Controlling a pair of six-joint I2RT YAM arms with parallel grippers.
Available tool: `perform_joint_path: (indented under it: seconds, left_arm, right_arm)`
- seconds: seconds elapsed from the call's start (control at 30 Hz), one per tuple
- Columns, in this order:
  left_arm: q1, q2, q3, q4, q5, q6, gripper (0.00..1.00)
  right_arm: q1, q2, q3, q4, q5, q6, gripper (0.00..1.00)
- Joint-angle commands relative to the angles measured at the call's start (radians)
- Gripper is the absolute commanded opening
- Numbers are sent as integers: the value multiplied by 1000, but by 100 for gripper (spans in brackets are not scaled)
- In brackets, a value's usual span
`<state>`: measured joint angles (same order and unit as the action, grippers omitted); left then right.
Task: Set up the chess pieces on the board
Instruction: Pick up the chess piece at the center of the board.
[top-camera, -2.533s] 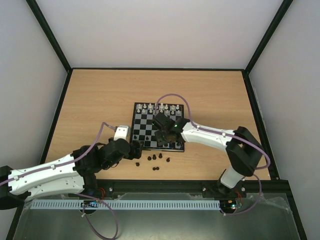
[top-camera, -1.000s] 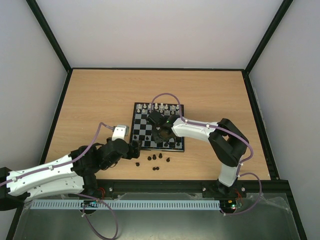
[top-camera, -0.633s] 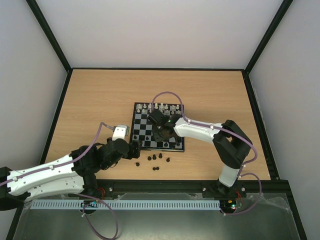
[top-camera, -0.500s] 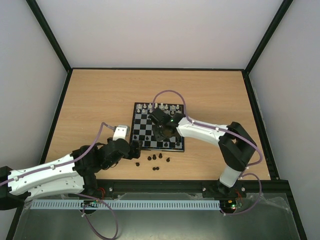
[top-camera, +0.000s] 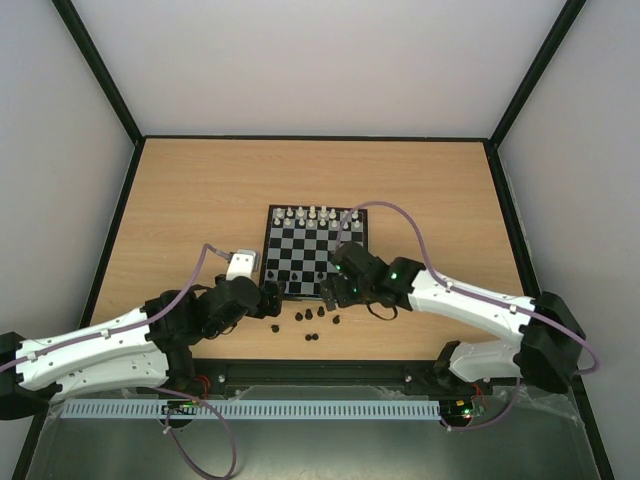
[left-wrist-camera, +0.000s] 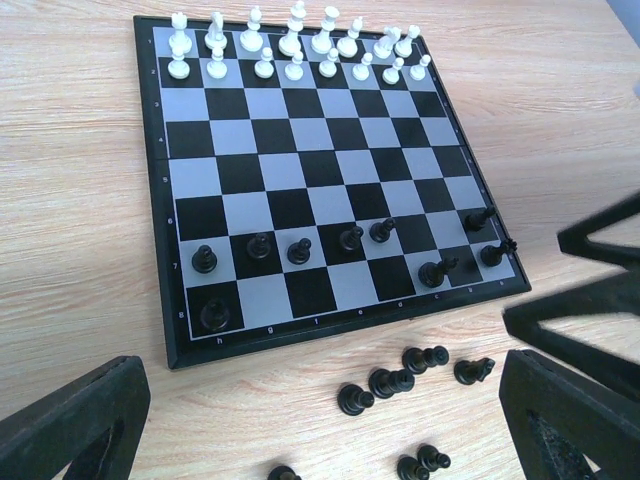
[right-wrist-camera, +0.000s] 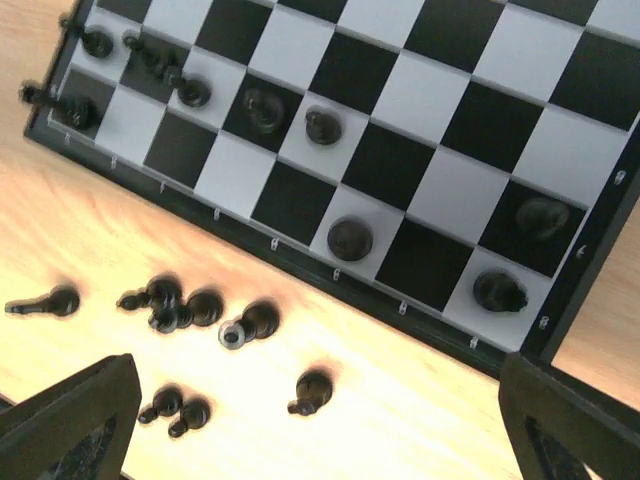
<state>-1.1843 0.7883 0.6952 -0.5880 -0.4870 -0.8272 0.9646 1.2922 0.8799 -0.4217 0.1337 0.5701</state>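
Since a second ago the right arm (top-camera: 470, 305) has drawn back from over the middle of the board to its near edge, and its pincer has gone from pinched to spread. On the wooden table (top-camera: 200, 200) the left arm (top-camera: 90, 355) lies low along the near left, just as before. The left gripper (top-camera: 270, 298) sits just beside the near left corner of the board (top-camera: 295, 250), its fingers (left-wrist-camera: 75, 425) set wide apart with nothing between them. The right gripper (top-camera: 333, 287) hangs over the board's near edge, right of centre. In the right wrist view its fingers (right-wrist-camera: 70, 420) also stand wide at the two lower corners, holding nothing. White pieces (left-wrist-camera: 295, 40) fill the two far rows. Black chess pieces (left-wrist-camera: 299, 250) stand mostly along the second row from the near edge, with one on the near left corner square. A few towards the near right corner look tilted. More loose black pieces (left-wrist-camera: 390, 381) lie scattered on the table just near of the board, between the two grippers.
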Motion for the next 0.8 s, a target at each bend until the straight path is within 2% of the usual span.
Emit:
perform_joint_path:
  seconds: [0.0,0.17,0.3,0.43,0.6,0.7,0.77]
  left_arm:
    - [5,14,27,3,-7,12,99]
    - [5,30,24,22,0,13,99]
    - [5,35,20,26,1,11,99]
    - [5,29,15,17,-5,0,99]
    - [5,0,-4,8,-11,-14,99]
    - [5,-11,-10,3,-10,-19,99]
    - [5,-13,-13,0,-10,-21,99]
  right_arm:
    - [66,-84,-92,-24,-6,82,99]
    - [121,-101,-144,-19,27,143,97]
    - [159,-78,-153,-2,38,168,86]
    - [247,-47,-136,14,58,204,64]
    - [329,22,-105,38,69,232,54]
    - [357,91,-78,46,75,236,44]
    - [371,124,-60,50,76,238,43]
